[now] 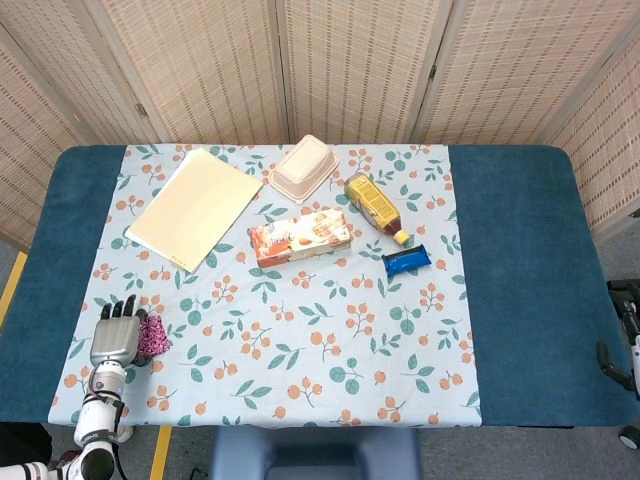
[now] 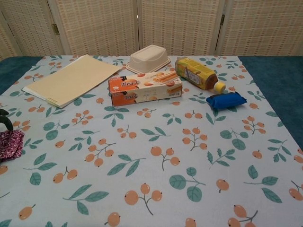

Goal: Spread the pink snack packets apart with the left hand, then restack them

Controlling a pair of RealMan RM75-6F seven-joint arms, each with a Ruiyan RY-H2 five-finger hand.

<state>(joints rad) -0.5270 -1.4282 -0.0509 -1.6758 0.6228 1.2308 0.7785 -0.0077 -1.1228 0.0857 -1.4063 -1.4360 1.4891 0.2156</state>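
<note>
The pink snack packets (image 1: pixel 152 336) lie in a small dark-pink pile near the table's front left corner; the chest view shows the packets (image 2: pixel 10 144) cut off by its left edge. My left hand (image 1: pixel 116 333) lies flat just left of the pile with its fingers stretched forward and apart, holding nothing. One dark fingertip (image 2: pixel 6 120) shows above the packets in the chest view. Whether the hand touches the pile cannot be told. Only a dark sliver of my right hand (image 1: pixel 608 362) shows at the right edge, off the table.
Further back on the floral cloth (image 1: pixel 300 330) lie a cream folder (image 1: pixel 195 207), a beige lidded tray (image 1: pixel 301 168), an orange snack box (image 1: pixel 300 237), a yellow bottle (image 1: pixel 373 205) on its side and a blue packet (image 1: pixel 406 261).
</note>
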